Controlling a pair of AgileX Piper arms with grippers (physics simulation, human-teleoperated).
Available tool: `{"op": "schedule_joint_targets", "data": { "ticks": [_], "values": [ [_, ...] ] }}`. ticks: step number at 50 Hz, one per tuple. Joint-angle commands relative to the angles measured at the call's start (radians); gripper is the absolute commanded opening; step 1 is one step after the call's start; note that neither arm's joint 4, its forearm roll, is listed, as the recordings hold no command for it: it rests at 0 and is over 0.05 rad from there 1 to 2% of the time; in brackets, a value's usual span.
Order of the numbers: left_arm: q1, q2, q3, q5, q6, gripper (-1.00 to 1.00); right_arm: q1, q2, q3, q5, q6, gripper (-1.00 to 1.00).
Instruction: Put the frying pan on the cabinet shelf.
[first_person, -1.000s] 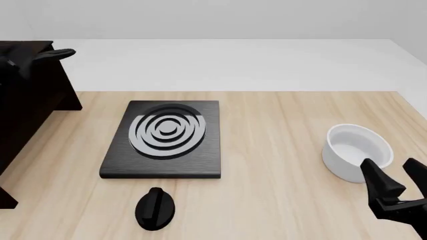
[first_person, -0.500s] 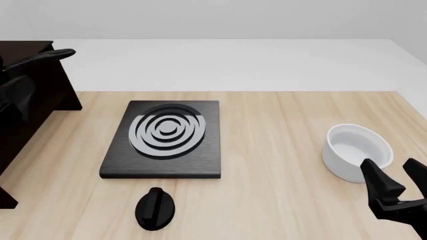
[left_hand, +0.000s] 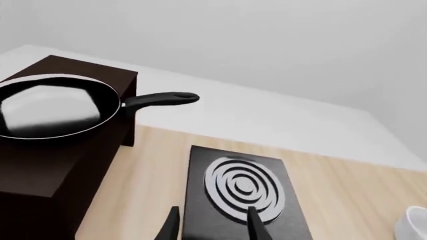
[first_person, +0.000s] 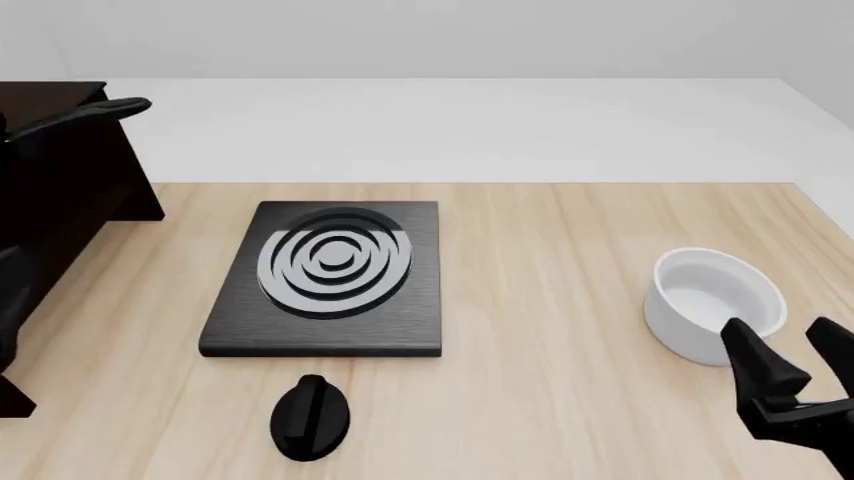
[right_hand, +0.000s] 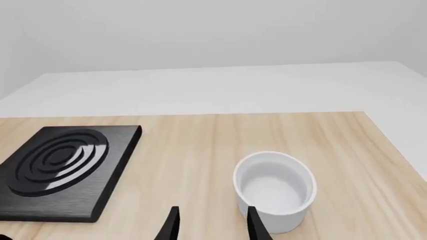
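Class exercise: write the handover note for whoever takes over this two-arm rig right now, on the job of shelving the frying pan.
Left gripper: open, empty, clear of the cabinet.
Right gripper: open, empty, beside the white bowl.
Frying pan: resting on top of the dark cabinet, handle sticking out toward the stove plate.
Done: pan placed and released.
Left: apparently nothing; just check it sits steady.

The pale wood counter carries a stove plate, a white bowl and a black knob. The frying pan sits atop the cabinet shelf.
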Motion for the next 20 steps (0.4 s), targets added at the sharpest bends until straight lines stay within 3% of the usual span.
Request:
{"op": "schedule_joint_targets", "data": {
  "ticks": [1, 15, 20],
  "values": [
    [0.015, -0.182, 0.021, 0.171, 0.015, 1.00, 0.001, 0.002, -0.001, 0.000, 0.002, 1.00],
    [0.032, -0.251, -0.056, 0.306, 0.023, 1.00, 0.003, 0.003, 0.003, -0.002, 0.003, 1.00],
    [0.029, -0.251, -0.094, 0.343, 0.057, 1.00, 0.001, -0.006, 0.001, 0.007, 0.006, 1.00]
  ]
}}
